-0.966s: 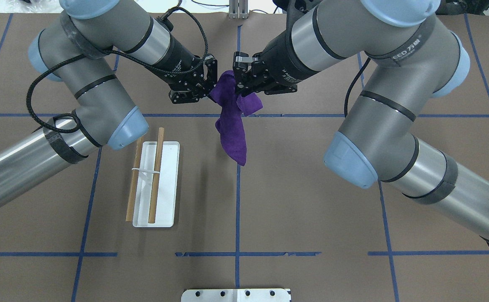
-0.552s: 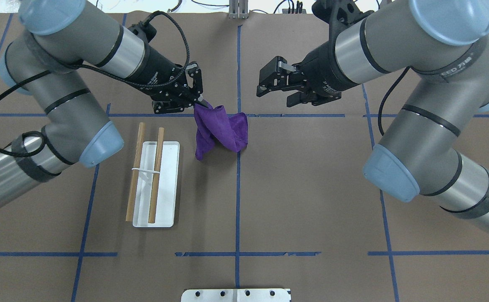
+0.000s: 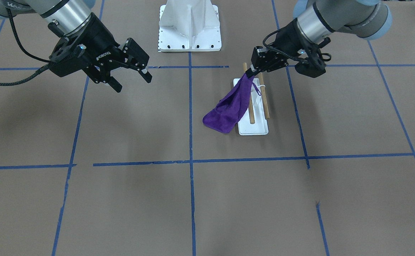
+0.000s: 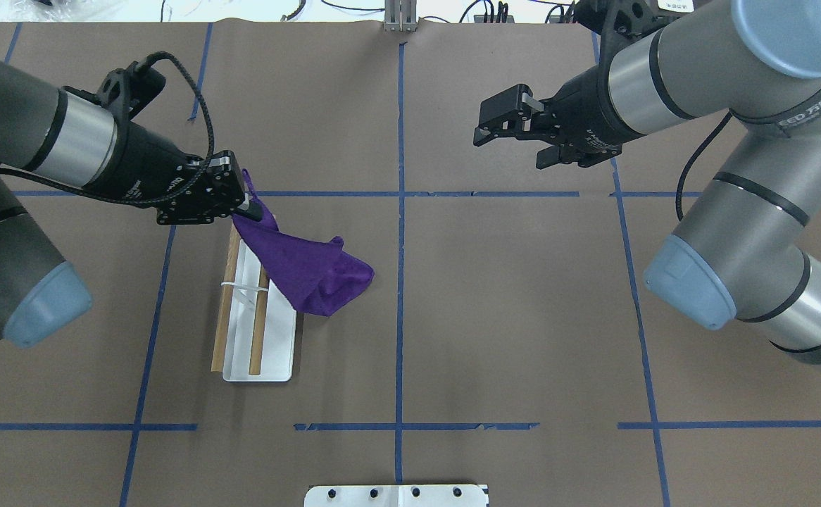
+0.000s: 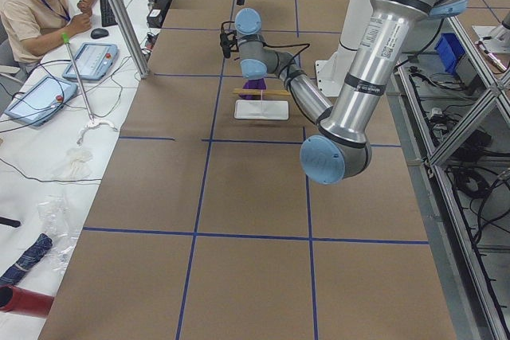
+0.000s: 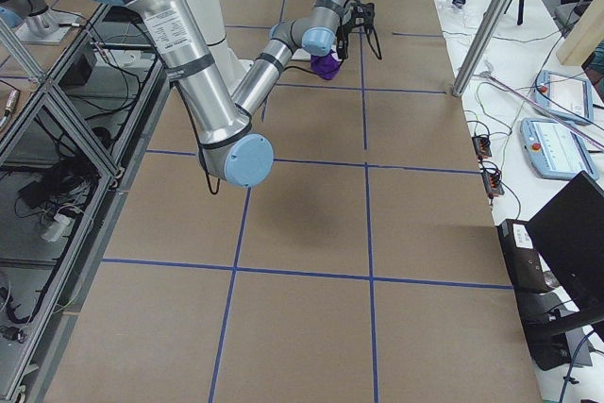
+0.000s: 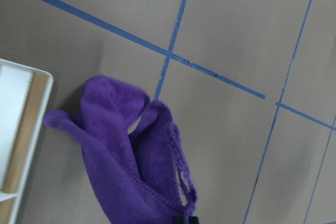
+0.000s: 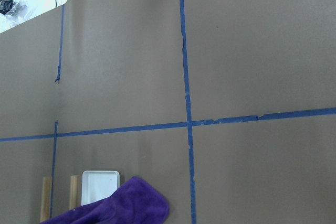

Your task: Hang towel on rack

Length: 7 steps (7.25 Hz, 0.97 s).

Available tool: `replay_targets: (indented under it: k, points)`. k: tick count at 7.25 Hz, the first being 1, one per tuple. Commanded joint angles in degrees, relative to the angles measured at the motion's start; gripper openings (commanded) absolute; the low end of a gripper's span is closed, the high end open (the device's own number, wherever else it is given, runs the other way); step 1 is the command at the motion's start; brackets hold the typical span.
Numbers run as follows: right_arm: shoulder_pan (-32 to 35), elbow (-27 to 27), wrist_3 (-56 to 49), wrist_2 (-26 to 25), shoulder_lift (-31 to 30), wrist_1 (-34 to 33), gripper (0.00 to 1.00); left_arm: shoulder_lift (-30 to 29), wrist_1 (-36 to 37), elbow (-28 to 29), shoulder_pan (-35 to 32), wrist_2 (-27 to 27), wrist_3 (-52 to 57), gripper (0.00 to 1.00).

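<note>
The towel [image 4: 308, 271] is a deep purple cloth that hangs from one corner in my left gripper [image 4: 245, 208], which is shut on it. It trails down to the right, its low end beside the rack. The rack [image 4: 270, 352] is a white tray carrying two wooden rods [image 4: 259, 331]. In the front view the towel [image 3: 229, 110] drapes across the rack's [image 3: 253, 128] edge, below the left gripper [image 3: 248, 73]. My right gripper [image 4: 509, 148] is open and empty, well off to the right; it also shows in the front view [image 3: 133, 83].
A white mounting plate [image 4: 396, 495] sits at the table's near edge, and a white robot base [image 3: 189, 25] shows in the front view. Blue tape lines grid the brown table. An operator [image 5: 40, 5] sits at a side desk.
The right gripper has let go of the towel and drawn back to the right. The left gripper has carried the towel left, over the rack's far end.
</note>
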Motion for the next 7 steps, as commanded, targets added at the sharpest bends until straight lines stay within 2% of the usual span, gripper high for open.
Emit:
replay_targets:
  k: [1, 2, 5, 6, 7]
  points:
    - [0.16, -0.45, -3.15, -1.50, -1.49, -0.02, 1.00, 10.95, -0.08, -0.39, -4.27, -0.03, 17.07, 0.00]
    - [0.25, -0.36, -3.24, -1.50, -1.58, -0.02, 1.00, 12.48, -0.34, 1.36, -4.47, 0.05, 22.28, 0.00]
    - [0.69, -0.36, -3.24, -1.32, -2.28, -0.02, 1.00, 12.84, -4.53, 7.42, -4.29, 0.06, 23.13, 0.00]
    - [0.78, -0.36, -3.24, -1.32, -2.37, -0.02, 1.00, 12.93, -6.47, 9.53, -4.03, 0.06, 23.04, 0.26]
    - [0.86, -0.36, -3.24, -1.41, -2.90, -0.02, 1.00, 12.67, -7.27, 11.46, -3.77, 1.62, 23.04, 0.99]
